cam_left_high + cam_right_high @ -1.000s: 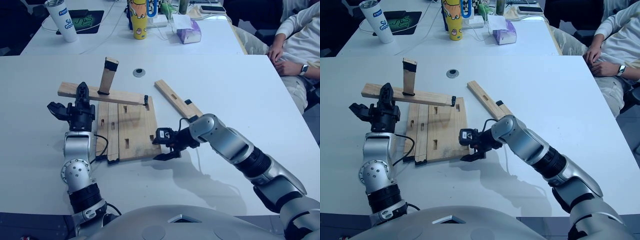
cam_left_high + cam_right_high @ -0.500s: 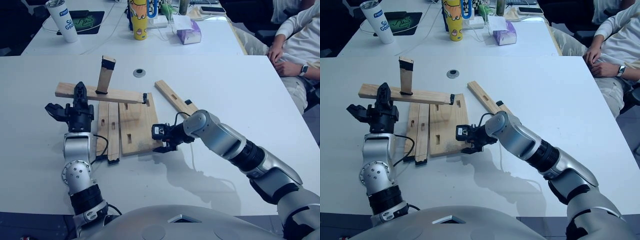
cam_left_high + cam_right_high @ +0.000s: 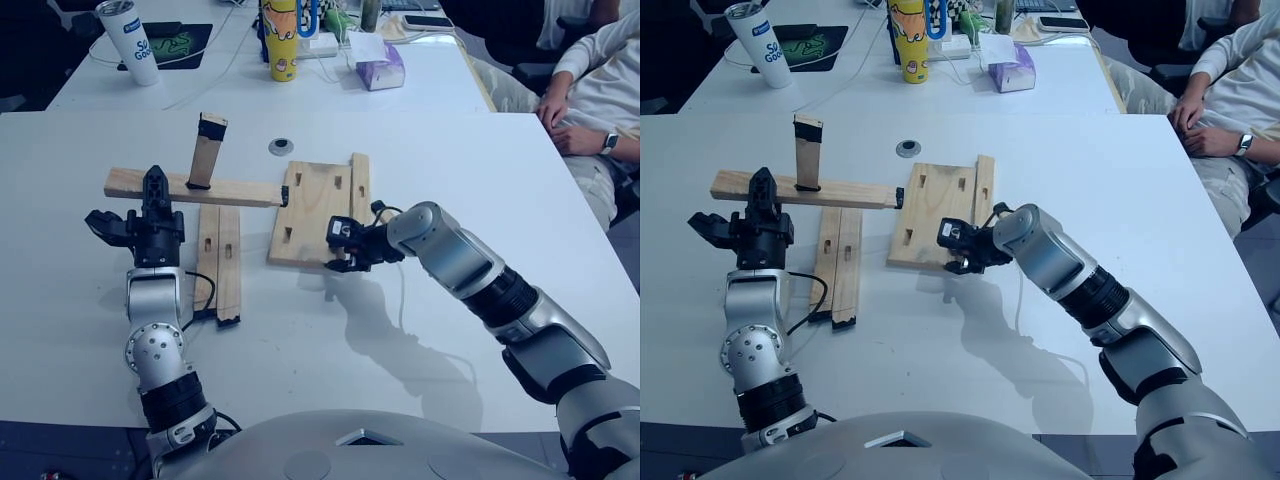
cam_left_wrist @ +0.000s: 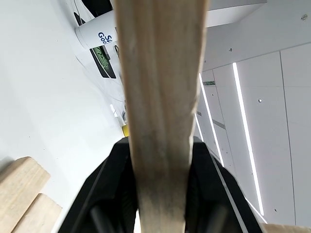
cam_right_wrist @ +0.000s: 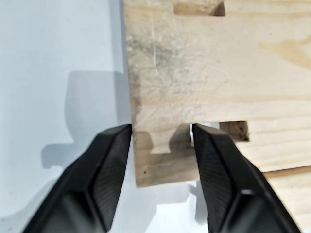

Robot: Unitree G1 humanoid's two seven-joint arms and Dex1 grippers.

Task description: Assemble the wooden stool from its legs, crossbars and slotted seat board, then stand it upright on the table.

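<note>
looks like the laying-out step, with no joint into the seat made yet. grips a bar (image 3: 235, 190) in the left gripper (image 3: 153, 185), fingers closed on its two faces, and holds it level and apparently raised off the table (image 3: 480, 150) on the robot's left, with a short post (image 3: 207, 150) standing up from it. pinches the near corner of the board (image 3: 310, 200) in the right gripper (image 3: 337, 262), with one finger (image 5: 104, 170) at the outer edge and the other at a slot notch. leaves that board flat mid-table, slots up, with a strip (image 3: 360, 185) touching its right edge and two slats (image 3: 218, 260) lying just to its left. next, probably: release the board once it sits square, then bring the bar piece over and match an end to a slot. calls for close alignment and a straight push down. risks jamming the joint or sliding the board if tilted.
</note>
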